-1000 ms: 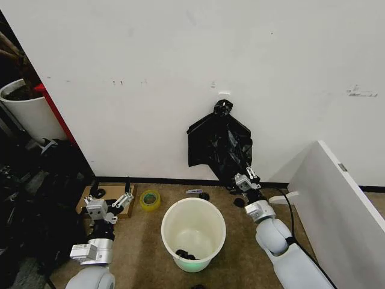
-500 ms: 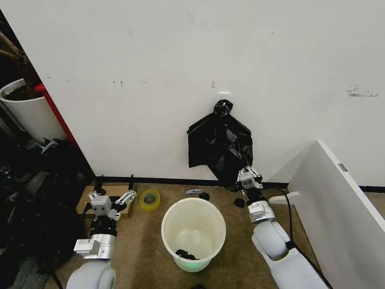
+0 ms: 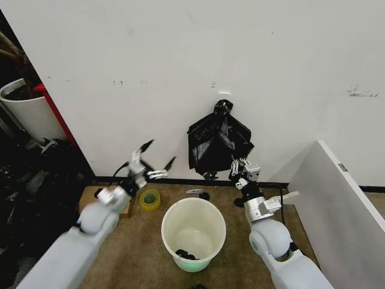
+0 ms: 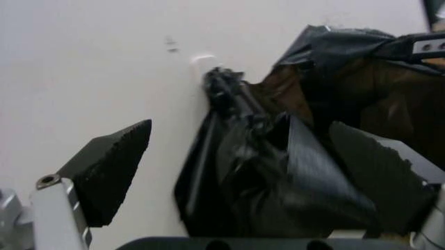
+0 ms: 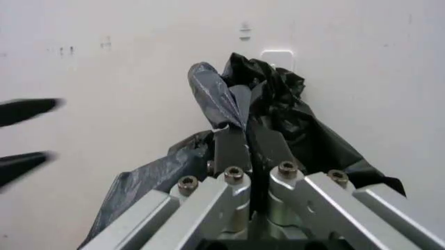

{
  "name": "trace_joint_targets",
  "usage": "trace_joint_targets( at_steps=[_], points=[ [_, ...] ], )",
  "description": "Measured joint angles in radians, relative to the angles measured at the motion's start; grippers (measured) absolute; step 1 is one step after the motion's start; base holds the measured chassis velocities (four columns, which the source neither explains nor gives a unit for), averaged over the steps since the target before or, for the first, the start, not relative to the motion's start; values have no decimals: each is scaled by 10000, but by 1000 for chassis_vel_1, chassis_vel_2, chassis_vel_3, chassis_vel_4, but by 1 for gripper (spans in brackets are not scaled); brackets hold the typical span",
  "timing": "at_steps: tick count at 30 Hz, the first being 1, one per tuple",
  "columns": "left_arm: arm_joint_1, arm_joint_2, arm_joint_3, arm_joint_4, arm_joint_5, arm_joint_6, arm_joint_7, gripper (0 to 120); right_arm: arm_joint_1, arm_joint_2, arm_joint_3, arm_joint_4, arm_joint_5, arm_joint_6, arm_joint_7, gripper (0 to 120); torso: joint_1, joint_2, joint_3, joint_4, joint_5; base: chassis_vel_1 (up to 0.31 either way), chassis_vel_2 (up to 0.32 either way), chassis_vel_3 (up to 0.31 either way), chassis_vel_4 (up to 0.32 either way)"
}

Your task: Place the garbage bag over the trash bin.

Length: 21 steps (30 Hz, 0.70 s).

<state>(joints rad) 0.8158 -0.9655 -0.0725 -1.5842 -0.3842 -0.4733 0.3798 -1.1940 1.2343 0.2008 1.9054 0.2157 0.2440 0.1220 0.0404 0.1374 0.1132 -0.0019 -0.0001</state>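
We see the trash bin (image 3: pixel 194 233) standing open on the floor below our two grippers, with only a few small dark scraps lying on its greenish bottom. The garbage bag (image 3: pixel 218 146) hangs on the wall from a white hook (image 5: pixel 277 54) (its knotted top caught there), above and behind the bin. Our right gripper (image 3: pixel 242 170) has its fingers pinched tight on a fold of the bag's lower edge. Our left gripper (image 3: pixel 151 159) is raised to the bag's left, fingers spread wide apart and holding nothing, the bag lying just beyond its fingertips.
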Motion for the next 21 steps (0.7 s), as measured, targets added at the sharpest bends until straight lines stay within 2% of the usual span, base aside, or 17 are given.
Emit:
trace_joint_targets(
  at_steps=[4,6,8,9,13,18,21],
  points=[
    [-1273,-191,952,489,-11,386,448,100,-38,150,7,-74,-366,219,-192,0,0,0,-1,1,2,0,0,0,0],
    [-1473,-240,1098,600,151,466,593,100,-48,186,7,-71,-421,261,-233,0,0,0,-1,2,1,0,0,0,0],
    [-1694,-314,1235,740,614,596,668,100,-64,233,6,-34,-515,302,-277,0,0,0,-1,2,1,0,0,0,0],
    [-1857,-377,1306,871,1254,743,676,100,-89,269,2,34,-604,325,-316,0,0,0,-1,2,1,0,0,0,0],
    [-1945,-375,1317,992,2561,1127,493,100,-142,300,-7,157,-733,352,-368,0,0,0,-2,5,1,0,0,0,0],
    [-1863,-371,1278,1004,3066,1306,290,100,-153,345,-52,230,-770,373,-380,0,0,0,-2,5,0,0,0,0,0],
    [-1824,-423,1258,1021,3261,1307,128,95,-144,383,-89,247,-775,392,-393,0,0,0,-2,4,1,0,0,0,0]
  ],
)
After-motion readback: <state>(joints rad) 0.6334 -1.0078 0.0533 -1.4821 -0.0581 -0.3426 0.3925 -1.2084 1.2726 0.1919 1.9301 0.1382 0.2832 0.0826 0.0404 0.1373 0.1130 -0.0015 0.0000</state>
